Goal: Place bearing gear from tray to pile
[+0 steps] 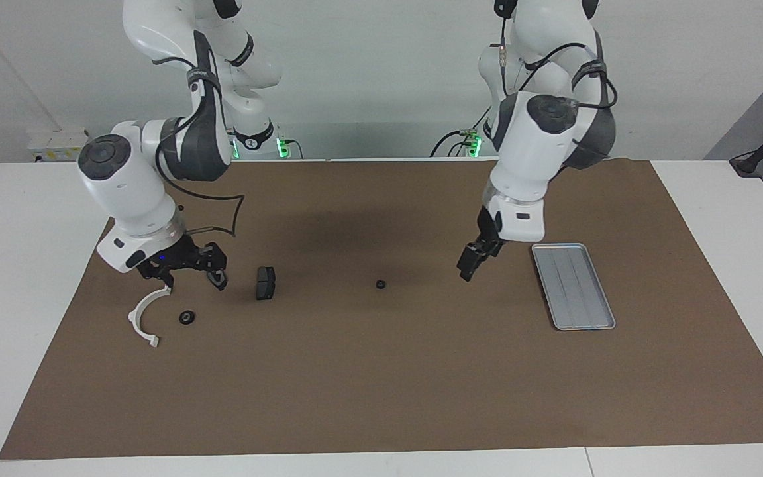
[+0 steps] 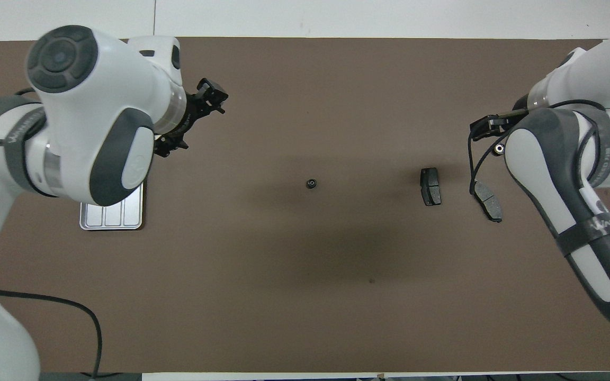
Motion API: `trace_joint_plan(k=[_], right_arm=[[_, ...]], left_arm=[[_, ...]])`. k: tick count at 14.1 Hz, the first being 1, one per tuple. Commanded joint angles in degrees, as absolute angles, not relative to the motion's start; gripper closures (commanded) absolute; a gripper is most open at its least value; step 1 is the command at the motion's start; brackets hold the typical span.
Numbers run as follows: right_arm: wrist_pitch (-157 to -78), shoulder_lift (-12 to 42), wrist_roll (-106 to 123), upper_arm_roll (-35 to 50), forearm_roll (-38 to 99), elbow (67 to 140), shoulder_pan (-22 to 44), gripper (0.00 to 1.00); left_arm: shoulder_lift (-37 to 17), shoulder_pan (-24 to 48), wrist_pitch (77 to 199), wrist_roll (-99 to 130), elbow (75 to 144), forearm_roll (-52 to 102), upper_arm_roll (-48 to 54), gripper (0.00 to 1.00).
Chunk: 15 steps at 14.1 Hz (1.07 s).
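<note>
The silver ribbed tray (image 1: 573, 286) lies empty toward the left arm's end; my left arm partly covers it in the overhead view (image 2: 111, 216). One small black bearing gear (image 1: 380, 285) lies alone on the mat mid-table, also seen from overhead (image 2: 311, 183). A second gear (image 1: 187, 317) lies in the pile beside the white semicircular bracket (image 1: 143, 319). A dark brake pad (image 1: 265, 283) (image 2: 430, 186) lies there too, and another pad (image 2: 488, 201) lies beside it. My right gripper (image 1: 193, 281) is open and empty, high over the pile. My left gripper (image 1: 466, 271) (image 2: 193, 121) hangs open and empty over the mat beside the tray.
A brown mat (image 1: 381, 397) covers the white table. In the overhead view my right arm hides the bracket but not the pile's gear.
</note>
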State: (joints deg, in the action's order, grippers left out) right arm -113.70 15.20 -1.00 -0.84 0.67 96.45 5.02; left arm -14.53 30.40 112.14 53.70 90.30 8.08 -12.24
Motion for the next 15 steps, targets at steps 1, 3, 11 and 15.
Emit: trace_joint_plan(k=[1, 3, 11, 15], right_arm=[[-111.71, 16.43, -11.55, -0.88, 1.06, 92.47, 12.18, 0.0], [-112.06, 17.05, -19.56, -0.88, 0.62, 92.2, 18.78, 0.0], [-117.5, 26.88, -33.75, -0.88, 1.14, 88.42, 32.25, 0.0], [-121.37, 29.7, -33.75, -0.88, 1.05, 88.77, 33.13, 0.0]], left_arm=[[-12.05, 26.91, 108.56, 47.66, 91.49, 8.09, -11.6, 0.0], [-9.6, 22.26, 105.23, 40.91, 91.14, 8.0, -11.6, 0.0], [-2.55, 6.96, 91.41, 16.98, 90.97, 7.65, -7.83, 0.0], [-1.76, 5.37, 90.18, 13.1, 91.76, 7.65, -7.04, 0.0]])
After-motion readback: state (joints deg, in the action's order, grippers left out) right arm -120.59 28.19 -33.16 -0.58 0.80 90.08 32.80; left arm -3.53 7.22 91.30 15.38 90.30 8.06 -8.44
